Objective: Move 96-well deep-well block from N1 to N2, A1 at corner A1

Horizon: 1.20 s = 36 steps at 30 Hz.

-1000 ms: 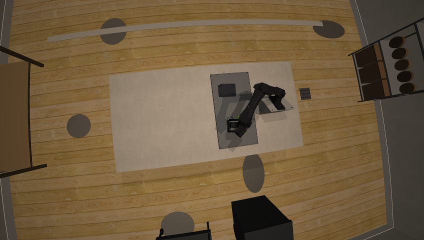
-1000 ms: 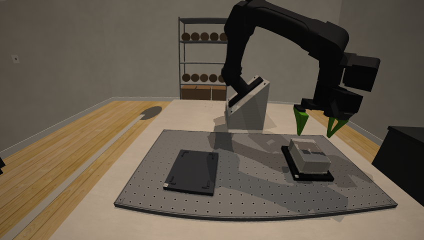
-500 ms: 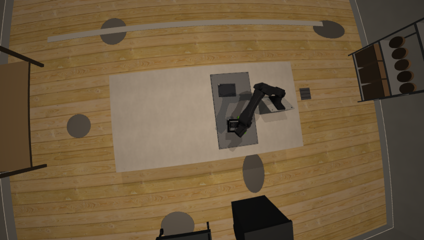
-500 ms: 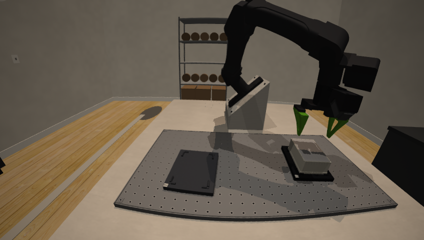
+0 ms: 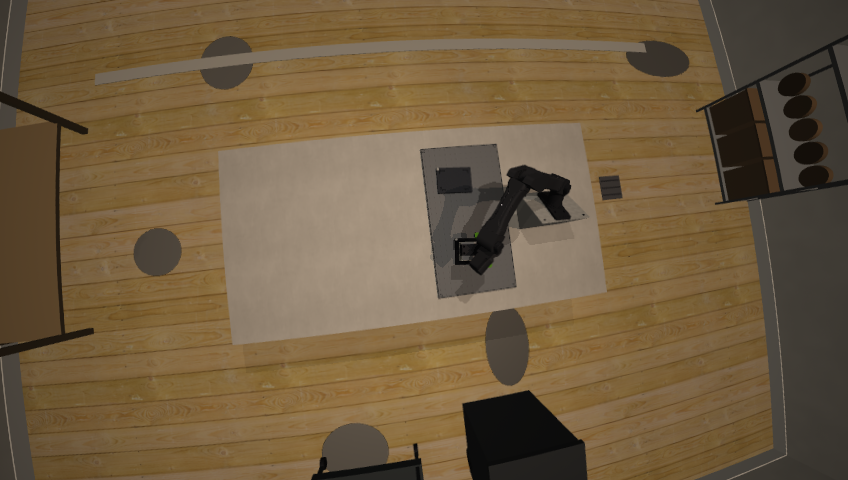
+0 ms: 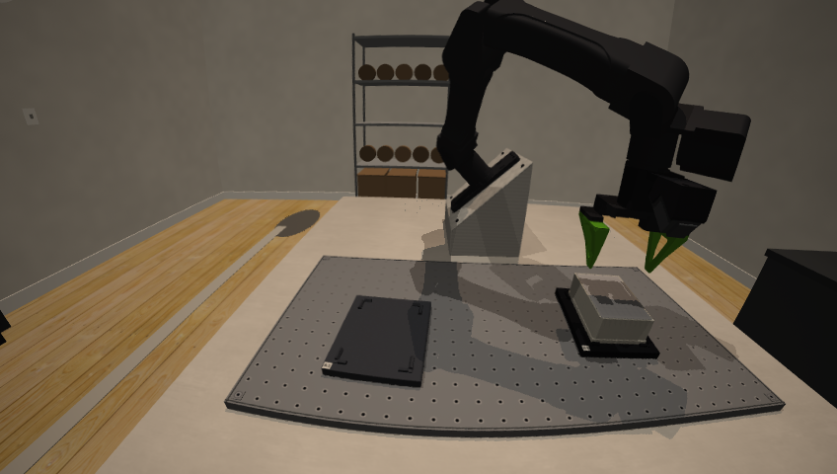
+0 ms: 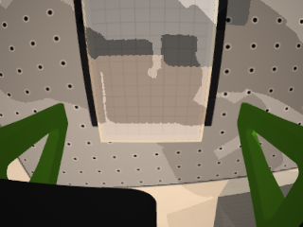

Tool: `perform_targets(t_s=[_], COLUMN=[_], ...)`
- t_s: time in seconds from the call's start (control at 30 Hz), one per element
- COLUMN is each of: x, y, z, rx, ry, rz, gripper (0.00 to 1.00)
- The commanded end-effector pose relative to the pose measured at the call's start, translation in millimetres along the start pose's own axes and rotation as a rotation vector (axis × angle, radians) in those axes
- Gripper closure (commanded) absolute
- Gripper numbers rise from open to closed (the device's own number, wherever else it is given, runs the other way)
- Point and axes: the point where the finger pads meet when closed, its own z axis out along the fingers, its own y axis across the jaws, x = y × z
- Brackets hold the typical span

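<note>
The translucent grey deep-well block (image 6: 610, 309) sits upright on the black nest N1 (image 6: 616, 348) at the right of the perforated plate (image 6: 470, 363). The black nest N2 (image 6: 380, 339) lies empty at the left, with a small white label at its near left corner. My gripper (image 6: 619, 267), with green fingers, is open and empty. It hangs a little above the block's far end, tips apart from it. In the wrist view the block (image 7: 151, 66) lies ahead of the gripper (image 7: 151, 113), one finger at each side. From above, the gripper (image 5: 482, 251) covers part of the block (image 5: 464, 257).
The arm's grey wedge mount (image 6: 490, 217) stands behind the plate. A black cabinet (image 6: 793, 317) stands close to the table's right side. A shelf rack (image 6: 399, 117) stands at the back wall.
</note>
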Motion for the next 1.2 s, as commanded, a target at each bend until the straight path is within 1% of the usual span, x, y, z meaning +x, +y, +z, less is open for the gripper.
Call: perform_targets(t_s=[0.0, 0.4, 0.43, 0.5, 0.57, 0.6, 0.63, 0.73, 0.8, 0.87, 0.9, 0.97, 1.03, 1.13, 1.17], x=[-6, -6, 2, 2, 2, -4, 3, 5, 4, -1, -2, 4, 5, 4, -10], y=[4, 4, 3, 2, 2, 5, 2, 3, 4, 2, 2, 2, 3, 4, 4], z=[-14.0, -14.0, -5.1, 4.8, 4.8, 3.2, 10.4, 17.2, 18.5, 16.4, 18.5, 28.4, 32.0, 32.2, 15.6], rx=[-0.016, -0.016, -0.002, 0.005, 0.005, -0.006, 0.008, 0.012, 0.009, -0.001, -0.003, 0.011, 0.012, 0.009, -0.023], ry=[-0.041, -0.041, -0.028, -0.014, -0.014, -0.025, -0.009, -0.006, -0.012, -0.021, -0.021, -0.006, -0.006, -0.011, -0.050], rz=[0.000, 0.000, -0.017, -0.015, -0.015, -0.003, -0.016, -0.022, -0.022, -0.009, -0.005, -0.018, -0.022, -0.020, 0.006], gripper=[0.00, 0.00, 0.00, 0.00, 0.00, 0.00, 0.00, 0.00, 0.00, 0.00, 0.00, 0.00, 0.00, 0.00, 0.00])
